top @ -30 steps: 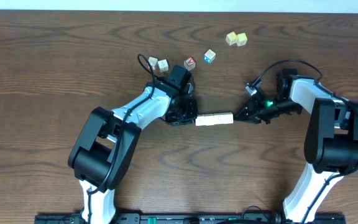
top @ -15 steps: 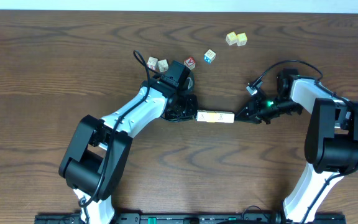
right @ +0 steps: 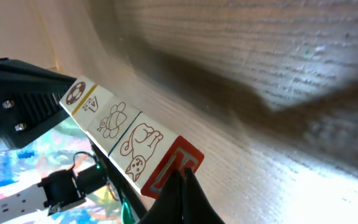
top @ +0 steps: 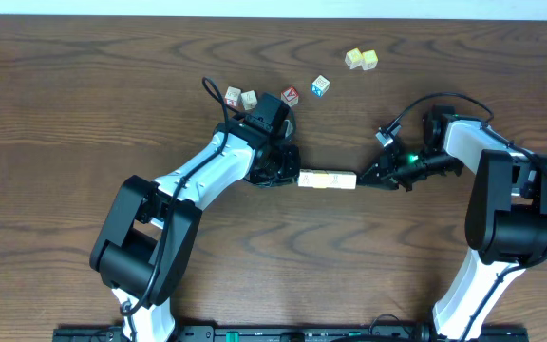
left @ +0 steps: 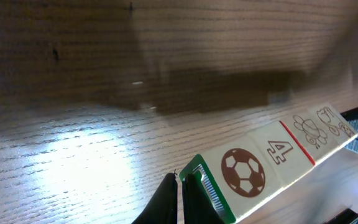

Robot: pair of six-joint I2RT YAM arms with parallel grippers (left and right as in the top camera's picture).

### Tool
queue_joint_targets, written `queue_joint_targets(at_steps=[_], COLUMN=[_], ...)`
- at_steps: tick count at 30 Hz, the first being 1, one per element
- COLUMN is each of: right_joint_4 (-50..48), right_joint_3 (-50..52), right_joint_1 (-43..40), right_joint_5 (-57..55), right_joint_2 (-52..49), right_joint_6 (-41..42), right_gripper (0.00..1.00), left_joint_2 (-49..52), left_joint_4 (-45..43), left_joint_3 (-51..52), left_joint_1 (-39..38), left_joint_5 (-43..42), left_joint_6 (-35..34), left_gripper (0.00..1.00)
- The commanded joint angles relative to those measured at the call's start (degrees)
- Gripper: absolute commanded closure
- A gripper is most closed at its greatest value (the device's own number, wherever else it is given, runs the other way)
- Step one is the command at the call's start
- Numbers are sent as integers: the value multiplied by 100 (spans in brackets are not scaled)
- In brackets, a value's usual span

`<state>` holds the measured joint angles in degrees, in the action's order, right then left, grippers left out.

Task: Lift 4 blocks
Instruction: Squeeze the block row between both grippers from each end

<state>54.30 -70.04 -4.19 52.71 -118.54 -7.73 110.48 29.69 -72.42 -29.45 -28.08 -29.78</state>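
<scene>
Here, four blocks hang squeezed between left fingers and right fingers.

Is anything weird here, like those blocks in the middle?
Yes: the row of four blocks hangs above the table, squeezed end to end between the left gripper and right gripper, both shut. Nothing holds up the middle blocks; the shadow lies apart from them.
</scene>
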Motion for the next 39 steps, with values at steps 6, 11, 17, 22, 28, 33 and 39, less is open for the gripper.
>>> queue_joint_targets(at_steps=[6,11,17,22,28,33,39], right_joint_4=[79,81,81,76,35,33,-79], right_joint_3=[-166,-208,-243,-243,-243,-240,-243], right_joint_1=[238,334,391,391,393,461,662], right_joint_5=[632,826,911,833,133,74,90], right_joint_2=[15,17,74,363,734,776,776], right_joint_6=[42,44,46,107,527,557,708], right_gripper=[99,99,99,99,99,99,99], left_joint_2=[-225,-225,-227,-240,-382,-568,-614], left_joint_4=[-61,-48,-39,-46,-44,-39,9], left_joint_3=[9,9,9,9,9,9,9], left_joint_1=[-85,-85,-85,-85,-85,-85,-85], left_joint_5=[-404,-409,-450,-579,-577,-577,-588], left_joint_6=[98,96,94,94,98,98,96], left_gripper=[93,93,93,93,93,93,93])
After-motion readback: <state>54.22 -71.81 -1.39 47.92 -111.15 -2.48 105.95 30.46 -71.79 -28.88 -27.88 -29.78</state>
